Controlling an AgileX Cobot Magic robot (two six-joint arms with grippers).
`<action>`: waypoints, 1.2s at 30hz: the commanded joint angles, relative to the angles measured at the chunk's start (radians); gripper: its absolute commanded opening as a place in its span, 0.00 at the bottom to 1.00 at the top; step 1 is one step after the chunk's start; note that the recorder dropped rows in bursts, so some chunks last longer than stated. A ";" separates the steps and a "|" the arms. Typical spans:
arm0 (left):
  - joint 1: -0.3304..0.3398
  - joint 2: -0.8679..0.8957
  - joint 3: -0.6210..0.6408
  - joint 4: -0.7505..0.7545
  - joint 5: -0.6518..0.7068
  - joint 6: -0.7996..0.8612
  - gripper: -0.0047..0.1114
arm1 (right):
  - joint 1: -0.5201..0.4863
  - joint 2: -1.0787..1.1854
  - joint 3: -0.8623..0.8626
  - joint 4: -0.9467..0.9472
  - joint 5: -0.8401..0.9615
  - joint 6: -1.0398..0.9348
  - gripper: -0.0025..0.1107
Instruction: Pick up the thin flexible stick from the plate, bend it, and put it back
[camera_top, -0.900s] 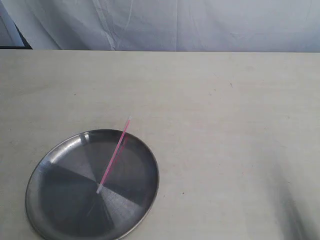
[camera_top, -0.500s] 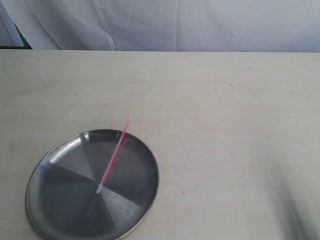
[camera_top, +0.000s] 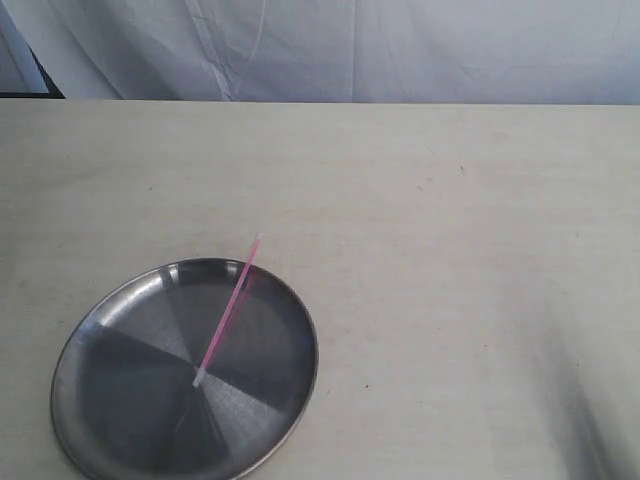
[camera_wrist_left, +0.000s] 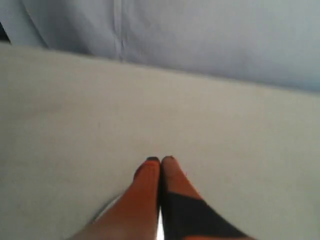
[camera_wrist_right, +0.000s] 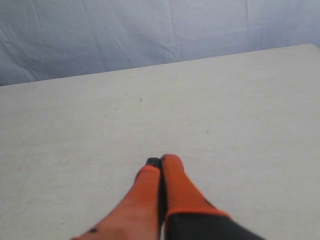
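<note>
On the pale table (camera_top: 450, 250), at the lower left of my exterior view, I see the steel plate (camera_top: 110, 400). On my wrist feeds, the left gripper (camera_wrist_left: 160, 161) and right gripper (camera_wrist_right: 161, 160) each show orange fingers pressed together, clasping nothing. The thin pink stick (camera_top: 228, 312) lies straight, one pale tip near the plate's centre, the other poking out past the far rim.

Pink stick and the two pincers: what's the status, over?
Left pincer shut, empty; right pincer shut, empty. Thin flexible stick straight, untouched, on the plate, far tip past the rim. Nothing blocking it.
</note>
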 joint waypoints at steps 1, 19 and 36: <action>-0.003 0.310 -0.130 -0.174 0.166 0.236 0.04 | -0.005 -0.006 0.001 -0.005 -0.007 -0.007 0.01; -0.057 0.924 -0.141 -0.625 0.295 0.792 0.47 | -0.005 -0.006 0.001 -0.005 -0.007 -0.007 0.01; -0.301 1.017 -0.141 -0.160 0.020 0.304 0.47 | -0.005 -0.006 0.001 -0.005 -0.007 -0.007 0.01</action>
